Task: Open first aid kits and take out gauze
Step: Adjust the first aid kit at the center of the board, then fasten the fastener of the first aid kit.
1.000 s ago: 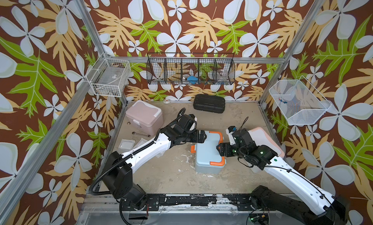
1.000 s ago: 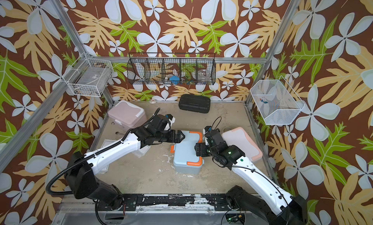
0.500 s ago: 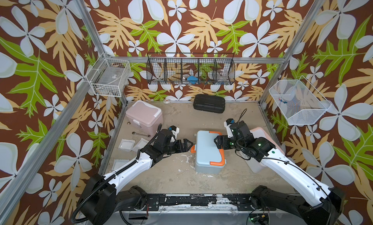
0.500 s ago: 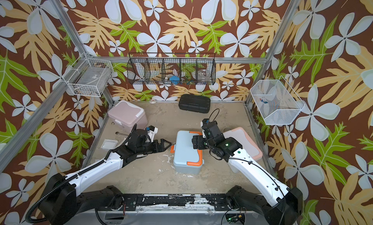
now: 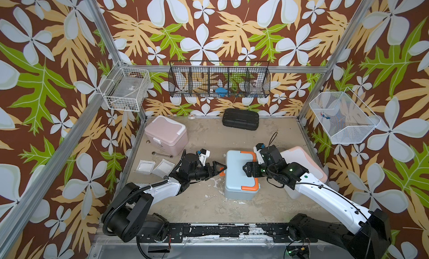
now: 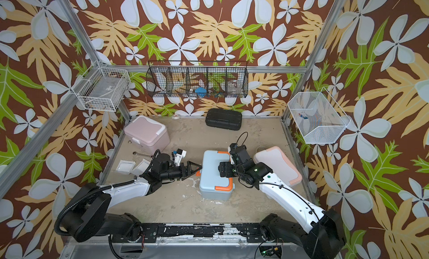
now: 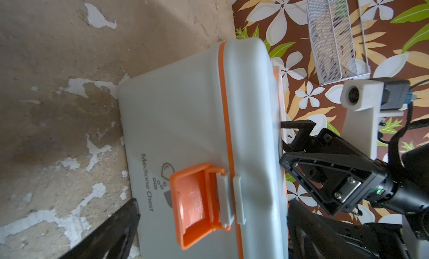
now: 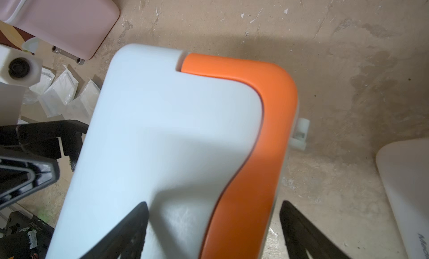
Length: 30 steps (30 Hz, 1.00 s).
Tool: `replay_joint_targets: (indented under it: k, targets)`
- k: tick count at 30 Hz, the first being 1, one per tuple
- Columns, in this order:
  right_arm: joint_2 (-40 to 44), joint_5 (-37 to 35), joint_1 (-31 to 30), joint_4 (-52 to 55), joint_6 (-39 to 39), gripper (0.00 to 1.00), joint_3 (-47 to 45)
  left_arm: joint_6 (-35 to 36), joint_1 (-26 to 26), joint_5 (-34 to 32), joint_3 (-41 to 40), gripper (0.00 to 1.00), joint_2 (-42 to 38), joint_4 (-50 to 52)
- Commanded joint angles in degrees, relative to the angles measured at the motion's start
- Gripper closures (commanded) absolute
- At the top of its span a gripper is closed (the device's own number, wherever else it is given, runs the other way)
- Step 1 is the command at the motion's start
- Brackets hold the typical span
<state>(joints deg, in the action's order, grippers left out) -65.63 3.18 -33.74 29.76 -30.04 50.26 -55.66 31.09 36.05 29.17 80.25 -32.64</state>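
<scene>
The light blue first aid kit (image 5: 240, 174) with orange trim stands shut mid-table. My left gripper (image 5: 217, 169) is open, low beside the kit's left wall, its fingertips either side of the orange latch (image 7: 195, 199), which sticks out with its hollow side showing. My right gripper (image 8: 213, 234) is open above the lid, straddling the orange handle (image 8: 255, 130). The pink kit (image 5: 167, 137) stands shut at the back left. At the right, partly behind my right arm, is the white kit (image 5: 301, 162). Gauze packets (image 5: 146, 166) lie on the table at the left.
A black ribbed case (image 5: 240, 119) and a tape roll (image 5: 192, 116) lie by the back wall. A metal bar (image 5: 162, 154) lies in front of the pink kit. Wire baskets (image 5: 219, 80) hang on the walls above the table.
My left arm pulled back from the kit's far left corner, dropped low, and now reaches in at the side latch. My right gripper shifted slightly over the lid.
</scene>
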Motion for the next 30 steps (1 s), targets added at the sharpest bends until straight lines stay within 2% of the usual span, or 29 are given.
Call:
replay_joint_targets:
  k: [1, 9, 17, 30]
  targets:
    - [-0.4, -0.9, 0.0, 4.7, 0.8, 0.13, -0.4, -3.0, 1.4, 1.6, -0.1, 0.00, 0.8, -8.1]
    - [-0.6, -1.5, 0.0, 4.1, 1.0, 0.13, -0.6, -6.7, 2.4, 2.7, -0.4, 0.00, 6.0, -14.9]
    - [0.7, -1.3, -0.1, 3.6, 1.2, 0.13, -1.0, -7.8, 2.8, 2.5, 0.8, 0.00, 2.7, -14.0]
    - [0.8, -1.2, 0.0, 3.7, 1.5, 0.13, -0.9, -4.4, 2.8, -0.4, 0.7, 0.00, -2.2, -5.5]
